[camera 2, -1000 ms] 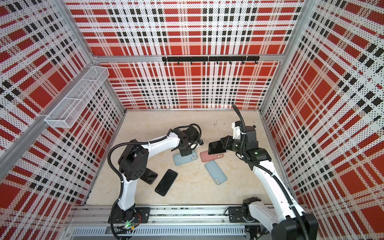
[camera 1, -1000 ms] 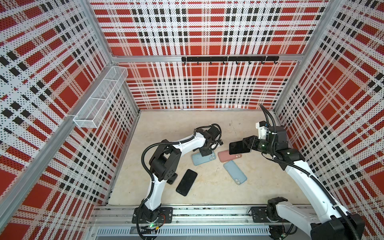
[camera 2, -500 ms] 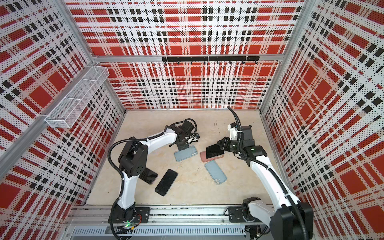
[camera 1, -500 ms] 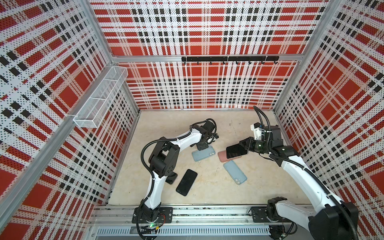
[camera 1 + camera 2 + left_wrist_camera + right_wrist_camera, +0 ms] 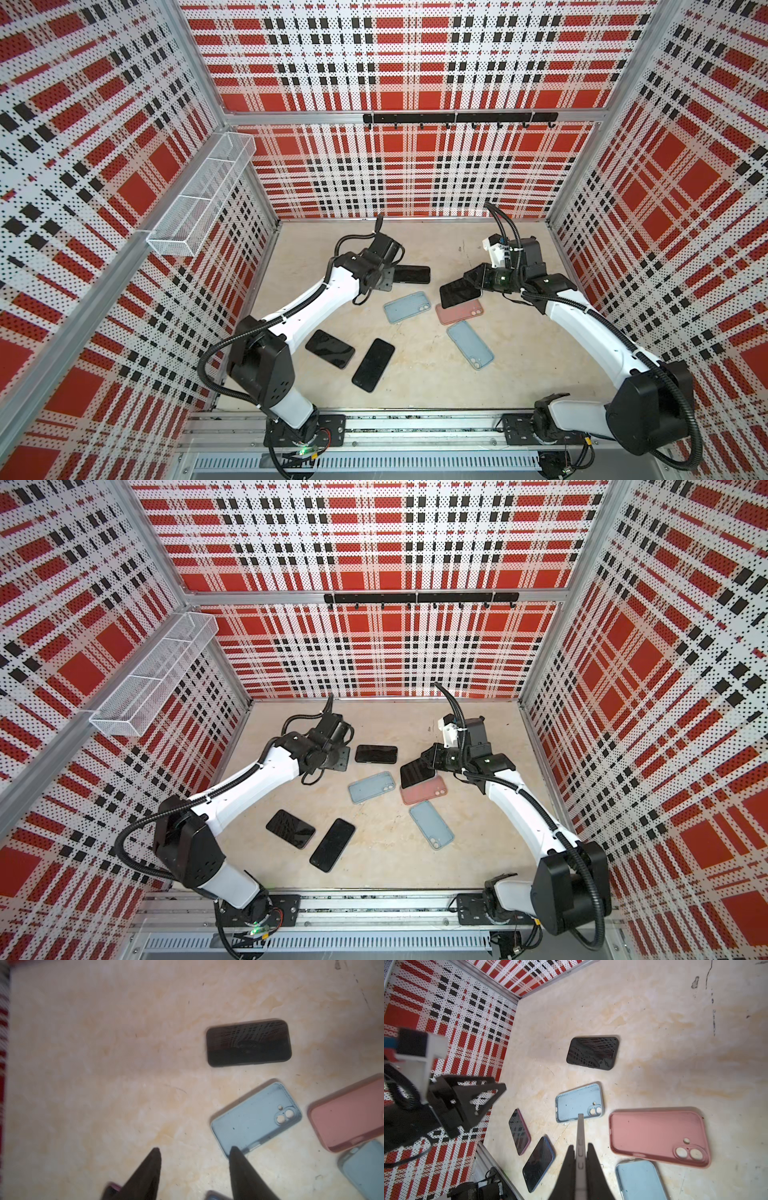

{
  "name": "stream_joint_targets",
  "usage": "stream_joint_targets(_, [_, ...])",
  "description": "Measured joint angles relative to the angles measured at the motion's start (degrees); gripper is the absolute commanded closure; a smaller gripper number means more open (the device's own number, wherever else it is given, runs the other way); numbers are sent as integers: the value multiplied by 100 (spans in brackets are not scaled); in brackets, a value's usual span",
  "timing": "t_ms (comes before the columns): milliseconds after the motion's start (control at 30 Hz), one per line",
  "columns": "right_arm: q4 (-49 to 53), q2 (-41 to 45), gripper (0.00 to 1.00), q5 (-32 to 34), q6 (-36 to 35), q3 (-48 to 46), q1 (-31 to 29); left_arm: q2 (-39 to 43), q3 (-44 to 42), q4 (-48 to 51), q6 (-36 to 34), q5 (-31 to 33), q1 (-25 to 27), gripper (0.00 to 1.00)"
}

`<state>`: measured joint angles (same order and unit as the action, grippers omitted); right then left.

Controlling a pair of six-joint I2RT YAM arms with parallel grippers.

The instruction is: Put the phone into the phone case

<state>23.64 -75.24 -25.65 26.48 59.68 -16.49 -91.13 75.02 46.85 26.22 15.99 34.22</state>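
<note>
The right hand pinches a black phone by its edge over the pink phone case. The left hand is spread apart, empty.

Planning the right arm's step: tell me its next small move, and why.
Probably tilt and lower the flat black phone, clamped edge-on in the right gripper, into the pink rectangular phone case. That case lies empty, open side up, and the phone partly overlaps it in both top views.
</note>
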Motion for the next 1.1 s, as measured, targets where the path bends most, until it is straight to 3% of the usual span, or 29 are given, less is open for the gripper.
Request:
stream_joint_targets(167, [-234, -55, 100, 46, 13, 22, 0, -61, -1207, -61, 1786, -680, 181, 46])
stream_joint_targets(433, [-579, -114, 100, -11, 42, -24, 0, -538, -1235, -498, 3045, -955, 297, 49])
stream_joint_targets(667, [-678, -114, 100, -98, 68, -120, 0, -1255, -868, -721, 3362, -962, 310, 56])
stream_joint_targets(833, [-686, -114, 100, -136, 101, -131, 0, -1580, -719, -752, 3366, -861, 269, 70])
stream_joint_targets(1100, [-671, -114, 100, -136, 160, -131, 0, -1996, -120, -472, 2721, -627, 116, 87])
